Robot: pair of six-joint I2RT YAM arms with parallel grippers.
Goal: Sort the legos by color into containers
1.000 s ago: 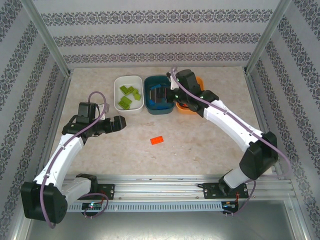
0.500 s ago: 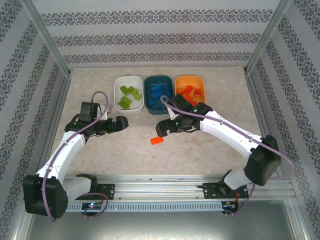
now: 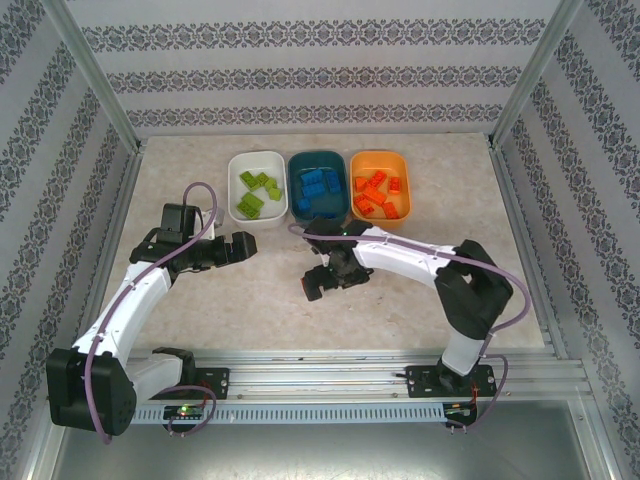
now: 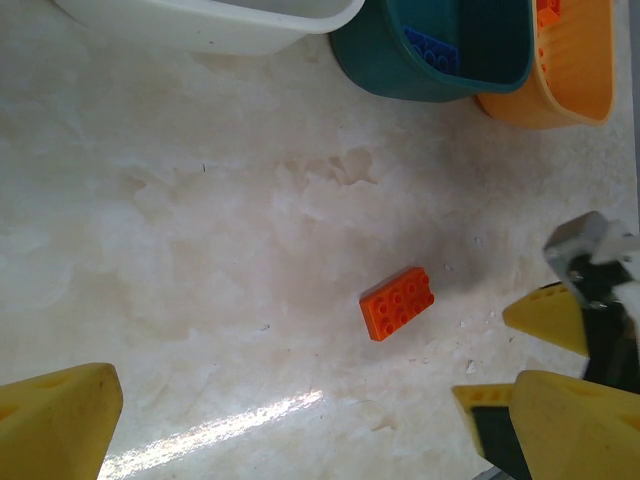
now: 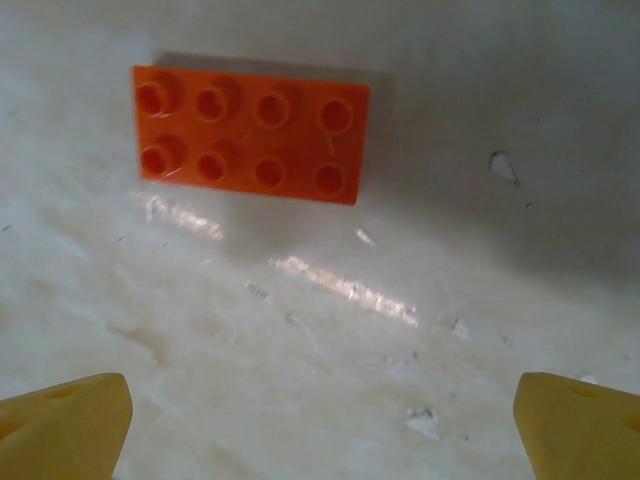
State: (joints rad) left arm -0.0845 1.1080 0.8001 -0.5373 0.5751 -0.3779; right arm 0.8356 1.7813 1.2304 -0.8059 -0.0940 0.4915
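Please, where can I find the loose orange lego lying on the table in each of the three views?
Top external: covered by the right end effector, mid-table.
Left wrist: the orange lego lies flat, slightly right of centre.
Right wrist: upper left of the picture, studs up.
Shared landmark: the right end effector's yellow fingertips, open near the lego.

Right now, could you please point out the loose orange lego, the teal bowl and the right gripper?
loose orange lego [image 5: 252, 133]: right wrist view, studded top.
teal bowl [image 4: 365, 60]: left wrist view, its outer wall.
right gripper [image 5: 322, 425]: right wrist view, midway between its fingertips.
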